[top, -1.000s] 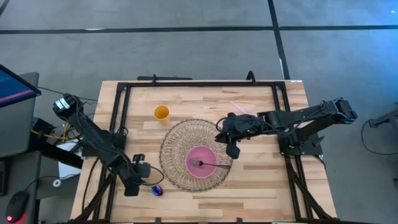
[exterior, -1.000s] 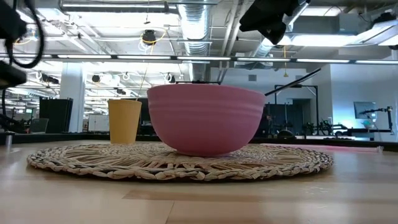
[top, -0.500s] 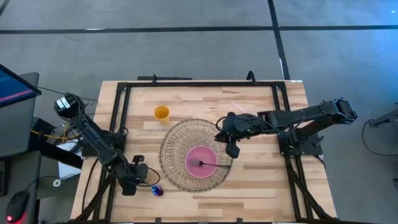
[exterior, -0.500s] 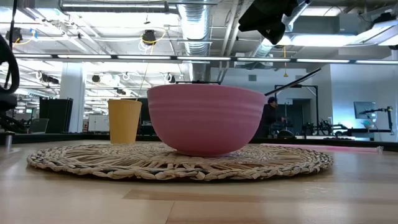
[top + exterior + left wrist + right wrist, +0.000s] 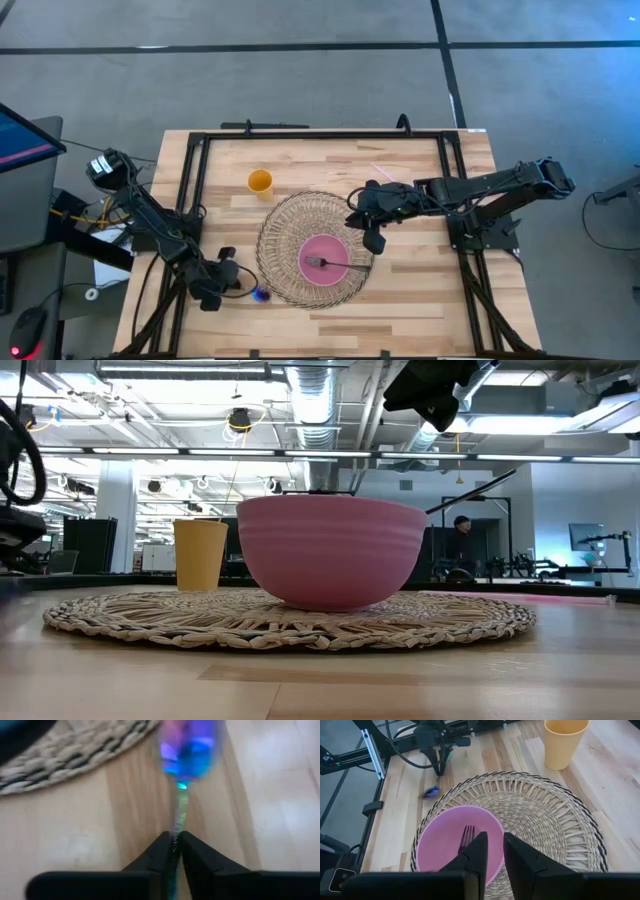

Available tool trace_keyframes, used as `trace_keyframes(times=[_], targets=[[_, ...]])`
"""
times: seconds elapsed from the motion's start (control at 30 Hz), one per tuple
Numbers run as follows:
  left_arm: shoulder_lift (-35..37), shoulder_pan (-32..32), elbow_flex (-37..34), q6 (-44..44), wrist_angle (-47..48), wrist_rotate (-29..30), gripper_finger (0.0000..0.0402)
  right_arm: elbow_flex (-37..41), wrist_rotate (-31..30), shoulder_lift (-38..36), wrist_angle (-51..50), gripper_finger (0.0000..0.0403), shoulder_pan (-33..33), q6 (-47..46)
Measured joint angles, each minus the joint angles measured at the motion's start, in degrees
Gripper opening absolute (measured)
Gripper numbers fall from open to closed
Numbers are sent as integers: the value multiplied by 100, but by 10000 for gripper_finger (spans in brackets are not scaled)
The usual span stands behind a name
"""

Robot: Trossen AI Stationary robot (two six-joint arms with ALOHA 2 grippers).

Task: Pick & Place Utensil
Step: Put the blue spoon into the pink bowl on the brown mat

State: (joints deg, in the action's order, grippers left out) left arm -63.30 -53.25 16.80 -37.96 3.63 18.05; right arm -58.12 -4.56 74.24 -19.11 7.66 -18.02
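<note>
1. Down at the lower left of the high view, the left gripper [image 5: 236, 290] sits beside the woven placemat [image 5: 283, 230], its fingers pinched on the thin handle of an iridescent blue-purple spoon [image 5: 259, 294].
2. Seen from the left wrist, the two dark fingertips [image 5: 161, 851] are pressed together on the spoon [image 5: 187, 747] handle, with the bowl end pointing away over the wooden table [image 5: 65, 830], near the placemat [image 5: 75, 747] edge.
3. Whether the spoon is clear of the wood cannot be told.
4. At the middle of the high view the pink bowl [image 5: 325, 260] stands on the placemat, with a fork [image 5: 325, 263] already lying in it.
5. The right gripper [image 5: 372, 243] hangs above the bowl's right rim; in its wrist view the fingers [image 5: 475, 852] stand slightly apart and hold nothing.
6. An orange cup [image 5: 260, 181] stands at the upper left, apart from the placemat.
7. The spoon looks light, stiff and glossy, so probably slippery; a narrow handle may twist in a pinch, and a hold nearer its middle would steady it.
</note>
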Motion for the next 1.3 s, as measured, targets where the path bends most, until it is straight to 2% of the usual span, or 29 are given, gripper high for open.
trace_keyframes(times=[0.1,0.37,0.53,0.63,0.8,0.93,1.07,1.13,1.3], targets=[[-71,0,-62,-135,-123,101,14,2,-2,0,-2,55,0,4],[64,15,4,-22,-753,193,12,-1,-2,0,-2,55,0,59],[39,121,514,5,-800,165,13,1,-1,0,16,55,-6,58],[45,295,973,407,-772,138,12,-1,0,0,22,55,-9,58],[47,904,1955,728,486,-135,15,1,-2,0,13,55,-31,56],[50,1698,2654,483,1470,-643,16,-1,-2,0,2,55,-33,57],[49,2626,3096,461,1548,-1447,17,-1,-2,0,0,55,-33,58],[-30,3103,3232,418,1564,-2041,17,-1,-2,0,-4,55,-33,58],[-641,4063,3462,90,1553,-3204,17,1,-2,0,0,55,-33,58]])
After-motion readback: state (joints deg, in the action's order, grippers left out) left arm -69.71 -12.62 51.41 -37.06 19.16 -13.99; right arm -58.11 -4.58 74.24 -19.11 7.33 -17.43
